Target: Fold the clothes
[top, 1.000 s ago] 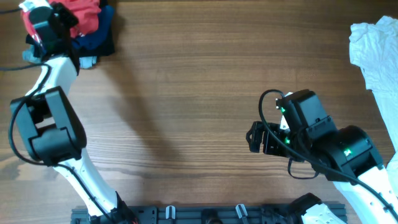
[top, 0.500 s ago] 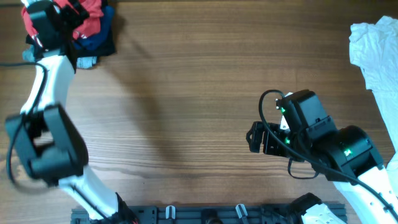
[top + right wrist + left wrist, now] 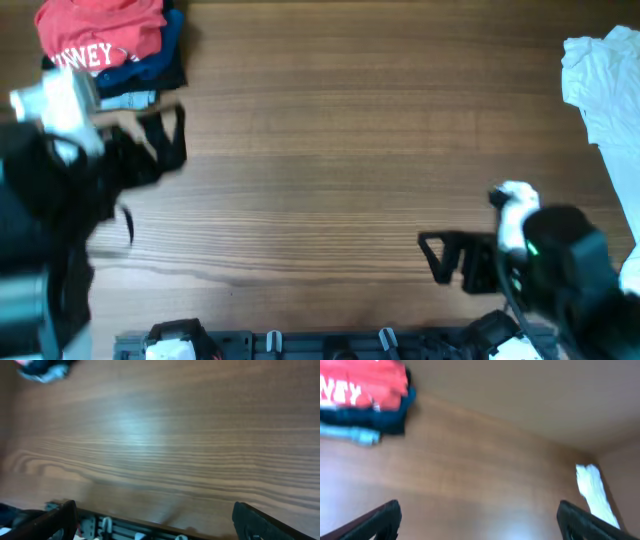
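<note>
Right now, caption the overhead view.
Red shirt folded atop the stack; left gripper and right gripper open, empty.

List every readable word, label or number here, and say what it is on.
"...WEY": white print on the folded red T-shirt, its start hidden. The left wrist view blurs it so that it looks more like "NEY".
No other text is legible in any view.

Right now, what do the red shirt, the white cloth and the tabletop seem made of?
Red T-shirt: soft matte fabric, likely cotton knit; limp folds, white printed letters. White cloth: crumpled matte fabric, weave too small to tell. Table: brown wood or wood-look laminate, slight sheen; grain lines and a soft glare in the right wrist view.
</note>
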`<state>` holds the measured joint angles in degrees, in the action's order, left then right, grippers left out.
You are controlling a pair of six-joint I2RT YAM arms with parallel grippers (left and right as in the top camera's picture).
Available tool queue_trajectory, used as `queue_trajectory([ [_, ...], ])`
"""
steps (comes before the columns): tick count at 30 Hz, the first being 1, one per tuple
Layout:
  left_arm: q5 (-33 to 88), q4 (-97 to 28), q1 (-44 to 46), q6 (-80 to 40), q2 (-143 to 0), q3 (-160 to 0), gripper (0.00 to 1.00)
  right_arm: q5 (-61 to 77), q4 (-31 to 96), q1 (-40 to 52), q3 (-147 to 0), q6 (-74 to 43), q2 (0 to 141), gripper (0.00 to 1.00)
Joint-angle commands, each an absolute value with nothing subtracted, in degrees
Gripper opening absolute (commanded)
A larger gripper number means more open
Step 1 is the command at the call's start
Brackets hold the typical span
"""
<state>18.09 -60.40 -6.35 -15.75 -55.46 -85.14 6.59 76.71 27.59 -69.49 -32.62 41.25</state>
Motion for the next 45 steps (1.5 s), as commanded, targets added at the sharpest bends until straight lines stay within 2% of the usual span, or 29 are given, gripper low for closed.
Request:
queue_trajectory([
  [1, 24.80, -64.71, -6.11, -13.98, -46.35, -78.87, 1.00, 7.90, 76.66, 27.55, -70.11, -31.70, 34.37, 0.99],
  [5, 27.81, -64.99, -6.11, -13.96, -28.97, -65.65, 1.00, 4.93, 77.28, 27.55, -67.61, -33.26, 25.50, 1.00],
  [11, 28.40, -64.58, -6.11, -16.93, -13.76, -58.46, 1.00, -7.66, 72.71, 27.55, -63.09, -35.18, 19.35, 0.99],
  [15, 28.45, -65.01, -6.11, -16.95, -13.02, -58.46, 1.00, -7.94, 68.60, 27.55, -63.09, -35.14, 19.46, 0.99],
  [33, 28.45, -65.45, -6.11, -16.95, -13.02, -58.46, 1.00, -8.16, 68.66, 27.55, -63.09, -35.11, 19.46, 1.00],
  [37, 28.45, -65.45, -6.11, -16.95, -13.04, -58.46, 1.00, -14.66, 69.60, 27.11, -63.00, -34.89, 19.38, 1.00],
  [39, 28.45, -65.45, -6.11, -16.95, -13.02, -58.46, 1.00, -15.51, 70.28, 23.64, -62.35, -34.35, 19.31, 1.00],
  [42, 28.45, -65.45, -6.11, -16.95, -13.02, -58.46, 1.00, -14.22, 65.32, 15.86, -57.95, -29.52, 19.11, 1.00],
  [45, 28.45, -65.45, -6.11, -16.93, -13.02, -58.46, 1.00, -0.54, 51.94, 8.62, -49.87, -11.07, 17.23, 1.00],
])
